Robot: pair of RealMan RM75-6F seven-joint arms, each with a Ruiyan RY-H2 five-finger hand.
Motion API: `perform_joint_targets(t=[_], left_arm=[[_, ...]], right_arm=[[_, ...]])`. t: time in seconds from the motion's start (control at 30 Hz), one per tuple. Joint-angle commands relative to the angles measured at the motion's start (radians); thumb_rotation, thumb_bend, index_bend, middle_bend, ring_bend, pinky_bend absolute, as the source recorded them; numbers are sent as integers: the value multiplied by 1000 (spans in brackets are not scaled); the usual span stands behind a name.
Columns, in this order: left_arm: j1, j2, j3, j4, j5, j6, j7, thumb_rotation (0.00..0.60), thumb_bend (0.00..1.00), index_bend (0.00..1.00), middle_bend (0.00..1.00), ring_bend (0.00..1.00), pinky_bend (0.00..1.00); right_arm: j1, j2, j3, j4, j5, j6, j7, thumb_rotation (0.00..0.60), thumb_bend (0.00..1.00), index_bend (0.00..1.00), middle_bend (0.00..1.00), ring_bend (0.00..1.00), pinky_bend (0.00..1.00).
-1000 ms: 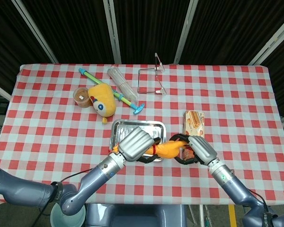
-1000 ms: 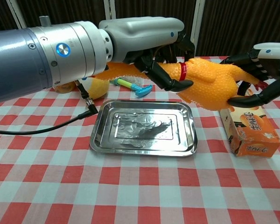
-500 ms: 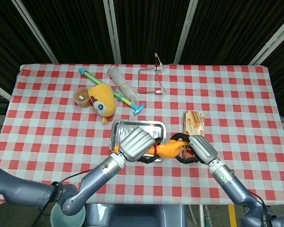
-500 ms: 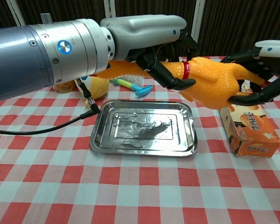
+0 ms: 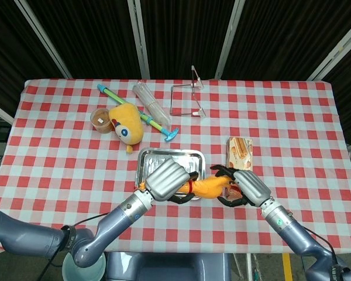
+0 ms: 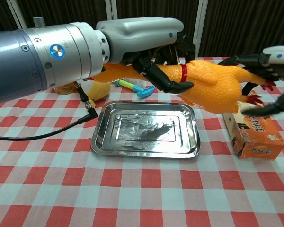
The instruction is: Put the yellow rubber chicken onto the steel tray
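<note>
Nearest the cameras, left hand [image 6: 154, 56] clasping yellow rubber chicken [image 6: 203, 82] above rectangular steel tray [image 6: 146, 130], off the surface; right hand [image 6: 274, 66] spread beside its tail, seemingly released. Beyond: orange cardboard box [image 6: 255, 135], yellow plush toy [image 5: 128, 123].

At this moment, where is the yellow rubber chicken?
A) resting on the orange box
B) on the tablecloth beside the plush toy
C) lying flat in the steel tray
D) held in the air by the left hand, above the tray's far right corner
D: the left hand grips the yellow rubber chicken at its neck, clear of the empty steel tray.
</note>
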Motion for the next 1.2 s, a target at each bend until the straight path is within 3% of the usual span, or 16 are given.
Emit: perform_joint_targets(t=[0.03,0.33,0.57,0.77,0.93,1.2], left_arm=[[12,4,9,7,23,6,-16,600,752,619,732,672,786],[62,8,43,38,130,26,-103,600,734,615,730,670,777],[129,10,89,128,232,54,-259,600,713,607,722,666,754],[190,-26,122,282,329,91,-447,600,647,593,709,648,661],[215,-80,129,423,340,76,-544,600,589,587,695,629,591],[221,-237,126,696,371,47,-646,600,507,566,654,578,466]], right_arm=[[3,22,-10,-4,-22,-9,9,600,8,0,0,0,0],[-46,73,-30,-3,-62,75,-47,600,5,0,0,0,0],[-123,132,-32,24,-17,182,-117,600,4,0,0,0,0],[-192,161,-16,47,25,282,-104,600,4,0,0,0,0],[-225,165,-2,64,37,324,-61,600,4,0,0,0,0],[-246,144,13,86,32,352,-28,600,5,0,0,0,0]])
